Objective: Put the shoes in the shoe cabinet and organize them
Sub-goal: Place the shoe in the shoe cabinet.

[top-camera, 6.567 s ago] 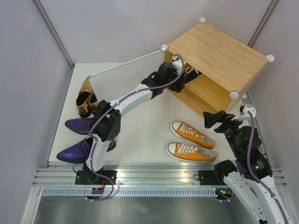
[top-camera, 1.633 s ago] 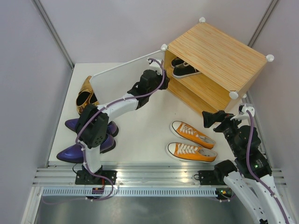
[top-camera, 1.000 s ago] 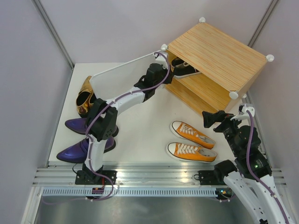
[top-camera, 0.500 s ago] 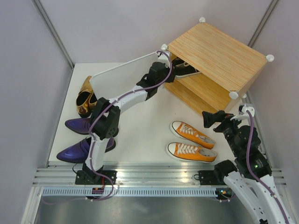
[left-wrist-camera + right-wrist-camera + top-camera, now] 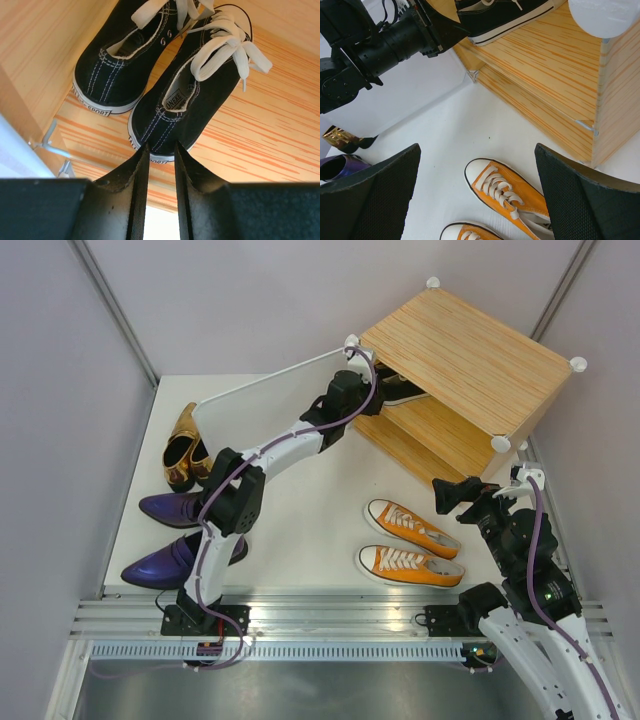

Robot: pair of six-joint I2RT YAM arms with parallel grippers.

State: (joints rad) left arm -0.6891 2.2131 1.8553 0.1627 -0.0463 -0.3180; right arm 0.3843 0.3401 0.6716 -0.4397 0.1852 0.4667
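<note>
The left gripper [image 5: 161,147] reaches into the light striped-grain wooden shoe cabinet [image 5: 470,350]. Its jaws are narrowly parted and pinch nothing, with their tips at the heel of one of two black canvas sneakers with white laces [image 5: 170,105]. The sneakers stand side by side on the inner shelf [image 5: 270,130]. The right gripper [image 5: 477,146] hovers, jaws spread wide, above the orange sneakers with white soles [image 5: 410,527] on the white surface [image 5: 300,510]. Shiny gold pumps [image 5: 183,445] and glossy dark purple loafers [image 5: 165,565] lie at the left, well apart from the cabinet.

Shoe cabinet [image 5: 470,350] at the worktop's [image 5: 310,510] far right, door [image 5: 265,390] swung out leftward — canvas sneakers [image 5: 190,100] side by side on its inner shelf [image 5: 270,135]. Pumps [image 5: 183,445] lie at the left edge, loafers [image 5: 165,535] in front of them; the other sneakers [image 5: 412,545] lie before the cabinet.
</note>
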